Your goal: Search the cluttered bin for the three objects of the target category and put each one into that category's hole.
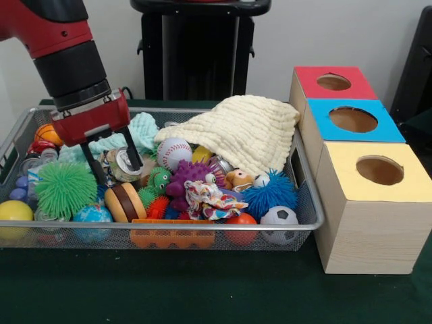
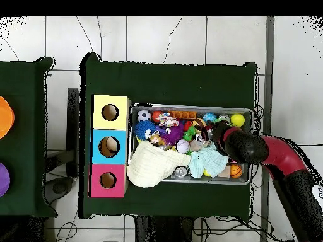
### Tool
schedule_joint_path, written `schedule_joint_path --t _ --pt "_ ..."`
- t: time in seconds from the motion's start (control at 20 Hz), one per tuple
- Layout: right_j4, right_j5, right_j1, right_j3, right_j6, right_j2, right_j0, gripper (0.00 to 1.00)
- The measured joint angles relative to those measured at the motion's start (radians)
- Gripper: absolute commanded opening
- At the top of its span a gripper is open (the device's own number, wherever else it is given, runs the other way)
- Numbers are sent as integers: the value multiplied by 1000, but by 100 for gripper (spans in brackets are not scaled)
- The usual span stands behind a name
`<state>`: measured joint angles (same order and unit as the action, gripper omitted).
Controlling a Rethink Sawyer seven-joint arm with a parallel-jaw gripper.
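My gripper (image 1: 116,169) hangs low in the left half of the wire bin (image 1: 202,228). It is open, and its two black fingers (image 1: 98,174) stand on either side of a small silver can (image 1: 123,164) that lies tilted among the toys. I cannot tell whether the fingers touch the can. Three boxes with round holes stand to the right of the bin: red (image 1: 333,82), blue (image 1: 353,119) and yellow (image 1: 379,170). In the overhead view the arm (image 2: 243,146) covers the gripper, and the boxes (image 2: 110,146) lie to the left of the bin (image 2: 189,107).
A cream cloth (image 1: 243,128) drapes over the bin's back right corner, and a teal cloth (image 1: 138,131) lies behind the gripper. Close by are a baseball (image 1: 173,152), a green spiky ball (image 1: 65,187), a toy hamburger (image 1: 125,201), a purple toy (image 1: 192,177) and a blue ball (image 1: 279,223).
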<state>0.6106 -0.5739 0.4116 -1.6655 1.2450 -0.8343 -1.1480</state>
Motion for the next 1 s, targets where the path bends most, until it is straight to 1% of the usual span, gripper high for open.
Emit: schedule_joint_path --t 0.35,1.0 --pt "0 -10 -11 18 0 0 -13 100" --pt "0 -107 -33 85 0 -2 -44 100"
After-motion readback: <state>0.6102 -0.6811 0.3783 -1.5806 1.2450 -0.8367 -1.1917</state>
